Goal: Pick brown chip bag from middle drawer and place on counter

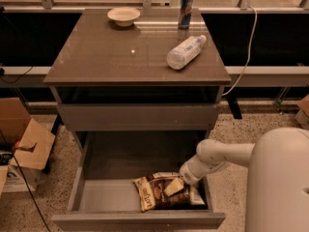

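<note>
Drawer (111, 197): pincer (185, 181) at chip bag (157, 195)

Resembles a lab or test area: speckled terrazzo floor (53, 182), open cardboard box (29, 146), loose cable (249, 47) trailing. Noted gripper (186, 179) low inside the middle drawer (140, 221).

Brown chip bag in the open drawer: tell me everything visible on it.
The crinkly dark-brown and cream chip bag lies flat on the grey floor of the open middle drawer, front right, close to the front wall. It looks like shiny foil, with chip pictures and a cream strip along its left edge. The robot's white gripper sits at its upper right part, apparently touching and covering some of it.
</note>
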`<state>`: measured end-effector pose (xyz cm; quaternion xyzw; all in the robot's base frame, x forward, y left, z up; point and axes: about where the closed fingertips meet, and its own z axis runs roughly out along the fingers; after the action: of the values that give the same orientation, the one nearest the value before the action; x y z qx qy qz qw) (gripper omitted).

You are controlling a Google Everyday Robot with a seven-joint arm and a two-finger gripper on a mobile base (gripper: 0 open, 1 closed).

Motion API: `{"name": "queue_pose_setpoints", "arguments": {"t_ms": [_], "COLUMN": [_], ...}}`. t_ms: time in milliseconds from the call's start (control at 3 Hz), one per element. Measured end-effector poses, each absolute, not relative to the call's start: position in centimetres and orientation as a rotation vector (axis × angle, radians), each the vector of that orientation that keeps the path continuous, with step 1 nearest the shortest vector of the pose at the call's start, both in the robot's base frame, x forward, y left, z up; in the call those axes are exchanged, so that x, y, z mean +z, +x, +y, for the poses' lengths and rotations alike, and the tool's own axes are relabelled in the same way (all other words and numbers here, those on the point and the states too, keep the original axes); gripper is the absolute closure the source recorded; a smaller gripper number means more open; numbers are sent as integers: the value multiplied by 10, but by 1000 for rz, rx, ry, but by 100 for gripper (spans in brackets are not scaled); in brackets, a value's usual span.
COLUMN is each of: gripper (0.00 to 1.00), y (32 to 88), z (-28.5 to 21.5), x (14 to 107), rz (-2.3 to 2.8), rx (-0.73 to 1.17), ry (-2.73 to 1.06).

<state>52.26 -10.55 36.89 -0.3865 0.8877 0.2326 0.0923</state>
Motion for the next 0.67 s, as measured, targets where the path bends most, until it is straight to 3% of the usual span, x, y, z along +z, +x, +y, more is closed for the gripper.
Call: {"name": "queue_pose_setpoints", "arguments": {"t_ms": [333, 667], "gripper": [100, 100], "y": [523, 528], "z": [-105, -110], "x": [370, 424], "rz": [2636, 2513], "rx": [691, 687], "ry": [-1148, -1143]}}
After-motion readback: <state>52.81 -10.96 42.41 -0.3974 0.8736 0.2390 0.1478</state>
